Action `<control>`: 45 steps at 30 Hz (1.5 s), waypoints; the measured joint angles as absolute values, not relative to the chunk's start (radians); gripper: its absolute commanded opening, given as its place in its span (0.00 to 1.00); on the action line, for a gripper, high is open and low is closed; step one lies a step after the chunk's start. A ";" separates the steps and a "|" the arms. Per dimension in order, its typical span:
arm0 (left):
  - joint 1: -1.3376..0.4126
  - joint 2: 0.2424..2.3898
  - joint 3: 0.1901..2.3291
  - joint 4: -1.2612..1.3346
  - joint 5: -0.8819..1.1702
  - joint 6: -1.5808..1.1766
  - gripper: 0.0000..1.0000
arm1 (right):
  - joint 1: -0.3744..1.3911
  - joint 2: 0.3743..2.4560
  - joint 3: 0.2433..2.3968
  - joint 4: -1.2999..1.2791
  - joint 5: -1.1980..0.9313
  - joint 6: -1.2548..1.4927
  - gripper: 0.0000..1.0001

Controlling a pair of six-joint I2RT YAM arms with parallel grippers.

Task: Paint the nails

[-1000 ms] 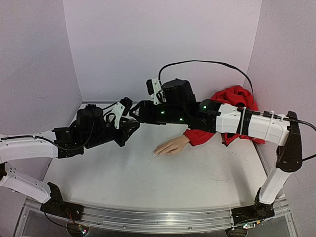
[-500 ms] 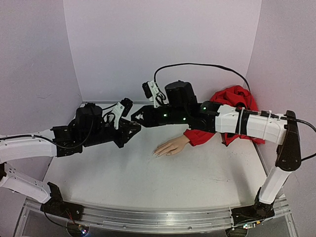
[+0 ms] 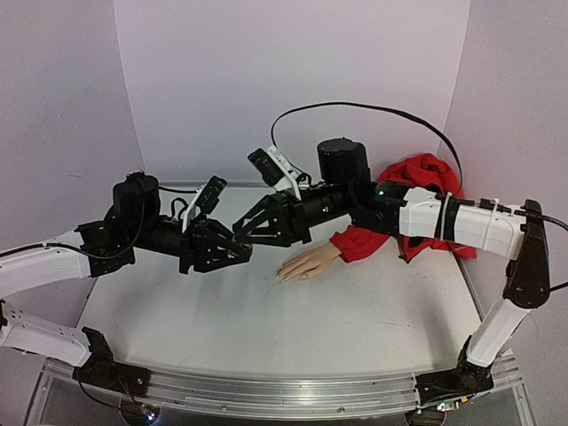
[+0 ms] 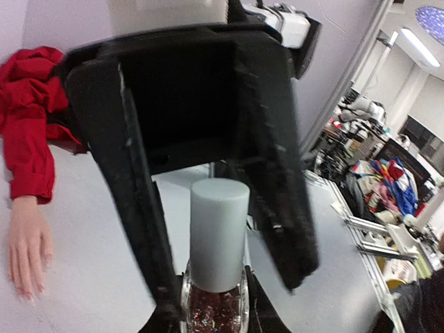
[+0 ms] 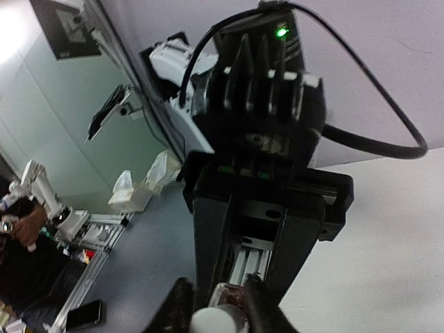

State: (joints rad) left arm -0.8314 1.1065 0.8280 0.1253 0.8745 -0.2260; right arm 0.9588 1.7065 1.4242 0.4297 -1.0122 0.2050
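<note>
Uncapping is in hand: left gripper [image 3: 234,254] clenches the bottle [image 4: 214,310], right gripper [image 5: 216,309] is open around its cap [image 4: 219,232]; next, twisting it free.

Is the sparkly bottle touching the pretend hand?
Apart. In the left wrist view, bare table separates the nail polish bottle, bottom centre, from the mannequin hand at the left edge.

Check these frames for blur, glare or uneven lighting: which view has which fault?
Top external: sharp, evenly lit, soft shadows on the table. Left wrist: the right arm's fingers are motion-blurred beside the white cap; the mannequin hand is soft; a ceiling lamp glares upper right. Right wrist: upper-left corner blown out, the cap out of focus at the bottom edge.
</note>
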 measured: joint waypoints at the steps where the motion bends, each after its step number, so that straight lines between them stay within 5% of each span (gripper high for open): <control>1: -0.832 1.104 0.822 0.131 0.842 -0.210 0.00 | 0.959 1.692 1.411 0.416 -0.979 0.207 0.70; 3: -0.830 1.096 0.815 0.137 0.749 -0.182 0.00 | 0.960 1.659 1.383 0.383 -0.892 0.212 0.86; 5: -0.831 1.084 0.810 0.141 0.617 -0.141 0.00 | 0.961 1.608 1.343 0.341 -0.758 0.225 0.91; 16: -0.916 1.093 0.807 0.141 -0.032 0.017 0.00 | 0.987 1.507 1.299 0.250 -0.233 0.479 0.88; 23: -0.945 1.147 0.808 0.140 -0.120 0.028 0.00 | 1.028 1.639 1.463 0.223 -0.121 0.572 0.74; 30: -0.977 1.152 0.811 0.140 -0.141 0.031 0.00 | 1.039 1.743 1.577 0.208 -0.069 0.610 0.49; 38: -0.977 1.150 0.811 0.123 -0.142 0.025 0.00 | 1.042 1.786 1.591 0.209 -0.084 0.591 0.00; 42: -0.960 1.119 0.808 0.080 -0.057 -0.002 0.00 | 1.019 1.779 1.552 0.262 -0.201 0.499 0.00; 45: -0.904 1.083 0.801 0.051 0.189 -0.034 0.00 | 0.974 1.771 1.517 0.306 -0.491 0.382 0.00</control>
